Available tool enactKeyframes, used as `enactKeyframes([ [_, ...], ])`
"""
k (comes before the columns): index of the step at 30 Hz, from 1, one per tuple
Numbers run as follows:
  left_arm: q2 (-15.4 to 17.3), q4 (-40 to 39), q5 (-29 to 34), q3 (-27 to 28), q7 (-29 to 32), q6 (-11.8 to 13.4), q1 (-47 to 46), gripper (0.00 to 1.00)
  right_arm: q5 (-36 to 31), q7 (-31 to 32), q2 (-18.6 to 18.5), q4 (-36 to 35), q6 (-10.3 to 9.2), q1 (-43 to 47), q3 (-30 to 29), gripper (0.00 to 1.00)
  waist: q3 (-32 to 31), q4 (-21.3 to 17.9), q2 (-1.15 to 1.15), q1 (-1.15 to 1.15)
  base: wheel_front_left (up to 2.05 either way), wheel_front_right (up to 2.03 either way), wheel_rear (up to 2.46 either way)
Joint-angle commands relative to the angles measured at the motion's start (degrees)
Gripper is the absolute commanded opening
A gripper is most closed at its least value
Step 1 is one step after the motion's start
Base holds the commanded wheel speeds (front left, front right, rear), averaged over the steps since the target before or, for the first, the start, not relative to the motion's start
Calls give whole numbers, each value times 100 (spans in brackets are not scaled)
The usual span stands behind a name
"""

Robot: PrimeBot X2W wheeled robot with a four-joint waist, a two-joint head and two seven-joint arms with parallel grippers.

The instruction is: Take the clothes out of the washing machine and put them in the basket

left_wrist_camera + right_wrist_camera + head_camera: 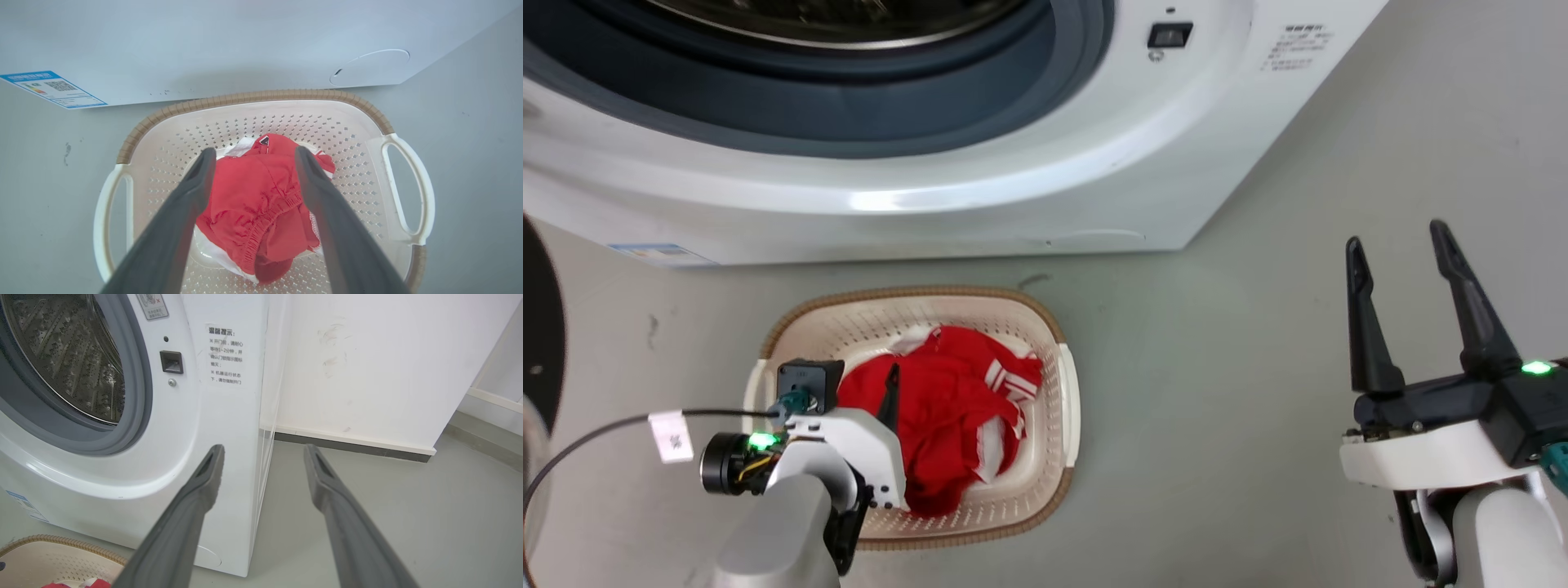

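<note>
Left gripper (pixel 251 157) hangs with its fingers spread wide and gripping nothing, directly above the red clothes (pixel 253 200), which lie heaped in the basket (pixel 261 97) beneath it. Just past the fingertips, the basket's far rim sits close to the foot of the washing machine (pixel 204 41). Well off to its right, the right gripper (pixel 1396 233) is likewise spread and empty-handed over the grey floor (pixel 1217 367).
</note>
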Motion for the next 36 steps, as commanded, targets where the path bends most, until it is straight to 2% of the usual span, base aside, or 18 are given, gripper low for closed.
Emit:
enactKeyframes([
  [1, -6, -140, 63, 55, -12, 48, 135, 100, -21, -13, 1, 34, -4, 85, -1, 100, -338, 178, 0, 0, 0, 0, 0],
  [6, 30, -1339, 385, 661, -13, 319, 740, 100, -42, -13, 1, 106, -4, 295, 20, 100, -761, 265, 0, 0, 0, 0, 0],
  [10, -69, -2348, 755, 1146, -13, 468, 1234, 100, -52, -13, 1, 164, -4, 431, 32, 100, -1062, 308, 0, 0, 0, 0, 0],
  [19, -395, -3984, 1578, 1854, -14, 484, 2146, 100, 39, -13, 1, 256, -4, 771, -6, 100, -1651, 303, 0, 0, 0, 0, 0],
  [26, -650, -4719, 1864, 2194, -14, 363, 2731, 100, 115, -13, 1, 298, -4, 1058, -62, 100, -2040, 273, 0, 0, 0, 0, 0],
  [36, -801, -5177, 2162, 2396, -15, 252, 3276, 100, 220, -13, 1, 274, -4, 1402, -81, 100, -2410, 276, 0, 0, 0, 0, 0],
])
